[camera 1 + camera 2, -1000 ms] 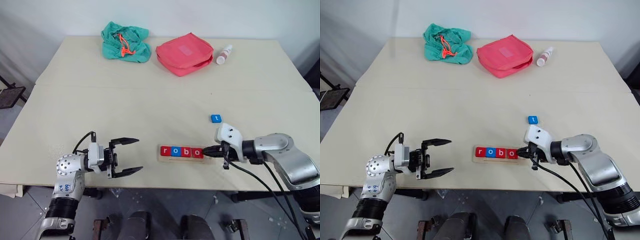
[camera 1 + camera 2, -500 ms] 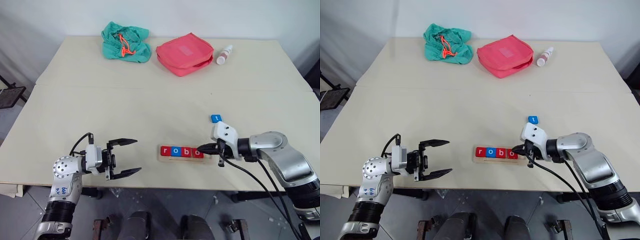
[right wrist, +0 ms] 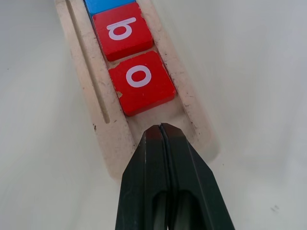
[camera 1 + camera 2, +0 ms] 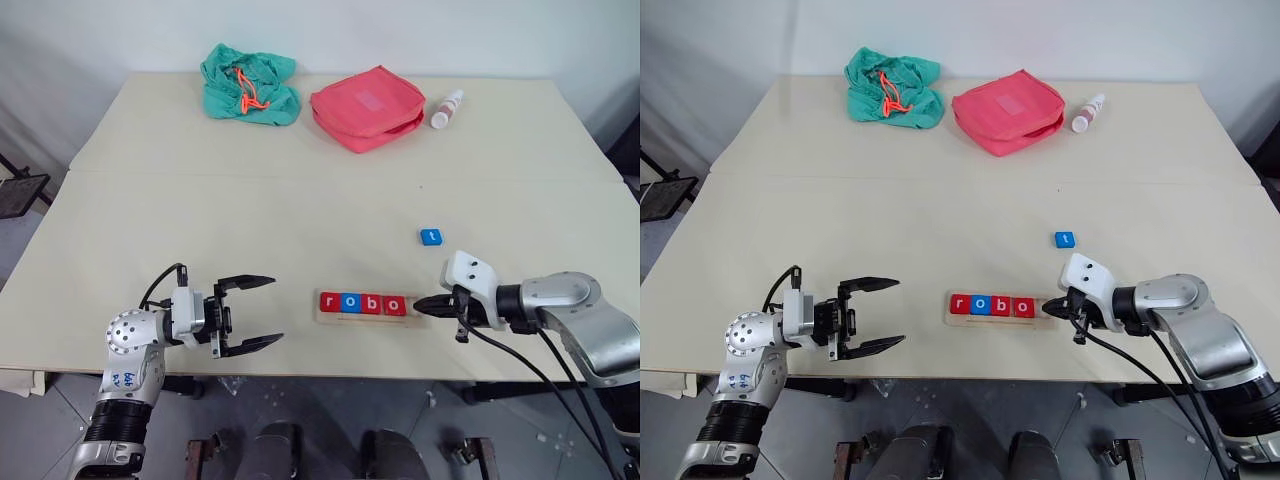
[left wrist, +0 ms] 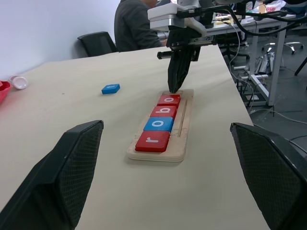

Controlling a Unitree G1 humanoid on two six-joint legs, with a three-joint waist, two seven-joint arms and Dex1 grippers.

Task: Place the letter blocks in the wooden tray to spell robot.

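Holding four of the letter blocks, the wooden tray (image 4: 365, 306) lies near the table's (image 4: 300, 200) front edge, its long axis running left to right between the two grippers. The row reads r, o, b, o: red block r (image 4: 330, 302), blue block o (image 4: 350, 302), red block b (image 4: 372, 303) and red block o (image 4: 394, 305), all flat squares with white lowercase letters. Pale wood with a lengthwise groove beside the tiles, the tray has its rightmost slot bare. The blue block t (image 4: 431, 236) lies loose on the table, farther back and to the right, apart from the tray. The right gripper (image 4: 424, 305) points at the tray's bare right end, its black fingers pressed together and holding nothing. The left gripper (image 4: 262, 312), left of the tray, points toward it with fingers spread wide and empty. At the far edge sit a green cloth bag (image 4: 250, 83), a red zip pouch (image 4: 366, 106) and a small white bottle (image 4: 446, 108).
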